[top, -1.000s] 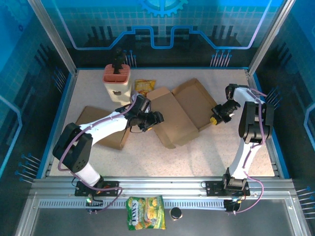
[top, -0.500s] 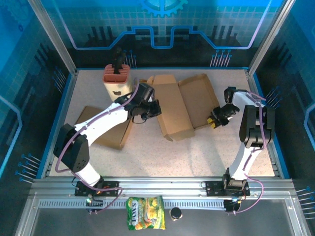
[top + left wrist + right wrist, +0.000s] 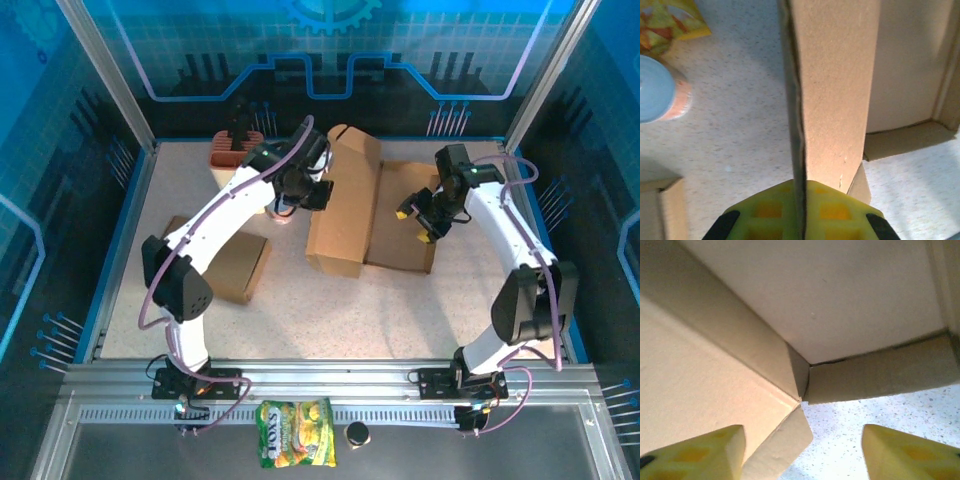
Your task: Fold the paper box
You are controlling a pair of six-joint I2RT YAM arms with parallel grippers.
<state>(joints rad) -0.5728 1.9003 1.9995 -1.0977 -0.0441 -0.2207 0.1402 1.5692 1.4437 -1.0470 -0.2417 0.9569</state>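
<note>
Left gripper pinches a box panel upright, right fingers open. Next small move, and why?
Probably lower the right gripper onto the flat half of the paper box to pin it. It hangs open over a corner there, holding nothing, while the left gripper is shut on the raised panel.

White-shelled left arm [image 3: 215,210] and right arm [image 3: 510,228], black joints, thin purple cables [image 3: 142,305] looping alongside; yellow grid-moulded fingers [image 3: 695,450]
</note>
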